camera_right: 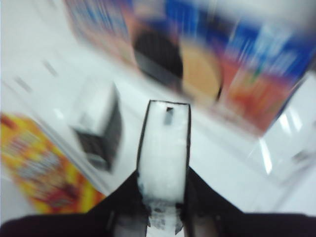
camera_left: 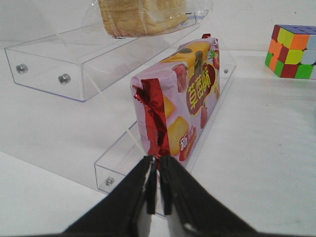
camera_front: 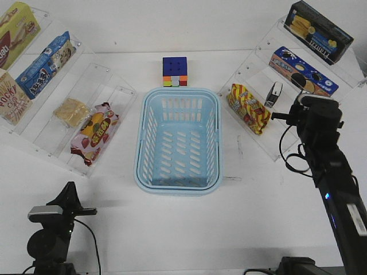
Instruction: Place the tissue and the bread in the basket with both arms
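Note:
The light blue basket [camera_front: 144, 166] stands empty at mid-table. The bread [camera_front: 71, 112], a tan bun in clear wrap, lies on the left clear shelf and also shows in the left wrist view [camera_left: 143, 17]. The black-and-white tissue pack [camera_front: 274, 94] is held at the right shelf and appears in the right wrist view [camera_right: 98, 123]. My left gripper [camera_front: 70, 195] is low at the front left. In its wrist view it [camera_left: 158, 160] is shut and empty, well short of the bread. My right gripper [camera_front: 279, 116] is at the right shelf, holding the tissue. In its blurred wrist view it [camera_right: 169, 106] has the pack between its fingers.
A puzzle cube [camera_front: 175, 71] sits behind the basket. A strawberry snack bag [camera_front: 94, 132] lies below the bread, straight ahead of my left gripper [camera_left: 180, 98]. A red-and-yellow snack bag [camera_front: 248, 107] lies next to the tissue. A blue cookie box [camera_front: 303, 71] sits above it.

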Motion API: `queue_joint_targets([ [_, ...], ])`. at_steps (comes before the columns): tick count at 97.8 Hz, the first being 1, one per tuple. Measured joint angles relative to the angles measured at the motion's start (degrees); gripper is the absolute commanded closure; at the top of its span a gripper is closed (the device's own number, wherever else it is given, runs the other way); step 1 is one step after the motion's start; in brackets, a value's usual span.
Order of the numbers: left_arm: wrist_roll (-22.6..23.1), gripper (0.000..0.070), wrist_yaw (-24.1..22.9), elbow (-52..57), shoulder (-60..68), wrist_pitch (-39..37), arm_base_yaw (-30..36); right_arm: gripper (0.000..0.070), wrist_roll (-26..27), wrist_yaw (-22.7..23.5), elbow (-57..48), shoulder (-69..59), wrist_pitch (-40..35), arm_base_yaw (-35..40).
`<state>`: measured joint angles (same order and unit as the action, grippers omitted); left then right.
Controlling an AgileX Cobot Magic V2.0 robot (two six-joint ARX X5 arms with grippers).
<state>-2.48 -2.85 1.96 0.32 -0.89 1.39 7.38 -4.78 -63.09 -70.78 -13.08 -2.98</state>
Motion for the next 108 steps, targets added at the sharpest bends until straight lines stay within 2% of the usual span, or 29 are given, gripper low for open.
queue_joint_targets([
  [13, 0.00, 0.0699, 0.00, 0.00, 0.00, 0.00, 0.00, 0.0700, 3.04, 10.34, -1.07, 8.09, -0.74, 4.15],
  [25, 0.00, 0.0699, 0.00, 0.00, 0.00, 0.00, 0.00, 0.0700, 5.62, 21.05, -1.09, 9.14, -1.49, 10.86],
  [42, -0.61, 0.0699, 0.02, 0.00, 0.00, 0.00, 0.00, 0.0693, 5.16, 22.60, -0.92, 3.37, -1.44, 23.80],
  [47, -1.60, 0.0699, 0.02, 0.00, 0.00, 0.00, 0.00, 0.0629, 4.46, 22.84, -0.87, 1.75, -1.31, 26.64],
  [57, -5.01, 0.0699, 0.02, 0.00, 0.00, -0.13, 0.00, 0.0379, 3.04, 22.99, -0.87, -1.40, 0.13, 29.90],
  [60, -6.45, 0.0699, 0.02, 0.00, 0.00, -0.26, 0.00, 0.0349, 2.89, 22.99, -0.87, -2.32, 0.50, 30.34],
  [63, -8.00, 0.0699, 0.02, 0.00, 0.00, -0.39, 0.00, 0.0349, 2.82, 22.77, -0.87, -3.15, 0.63, 30.56],
  [73, -14.69, 0.0699, 0.07, 0.00, 0.00, -0.42, 0.00, 0.0355, 2.71, 22.71, -0.48, -4.00, 2.08, 30.73],
  [78, -18.32, 0.0699, 0.07, 0.02, 0.00, -0.66, 0.00, 0.0399, 2.62, 22.43, -0.48, -3.30, 3.28, 30.56],
  [82, -20.52, 0.0699, 0.07, 0.09, 0.00, -1.09, 0.00, 0.0487, 2.51, 21.38, -0.48, -2.19, 3.74, 29.97],
  [89, -22.99, 0.0699, 0.61, 1.20, 0.00, 0.04, -0.02, 0.0694, 2.23, 19.17, -0.48, 0.96, 3.54, 28.57],
  [108, -23.98, 0.0699, 1.33, 14.67, 4.09, 9.22, 0.00, 0.0700, -0.04, 11.30, -0.61, 11.74, 0.68, 20.28],
])
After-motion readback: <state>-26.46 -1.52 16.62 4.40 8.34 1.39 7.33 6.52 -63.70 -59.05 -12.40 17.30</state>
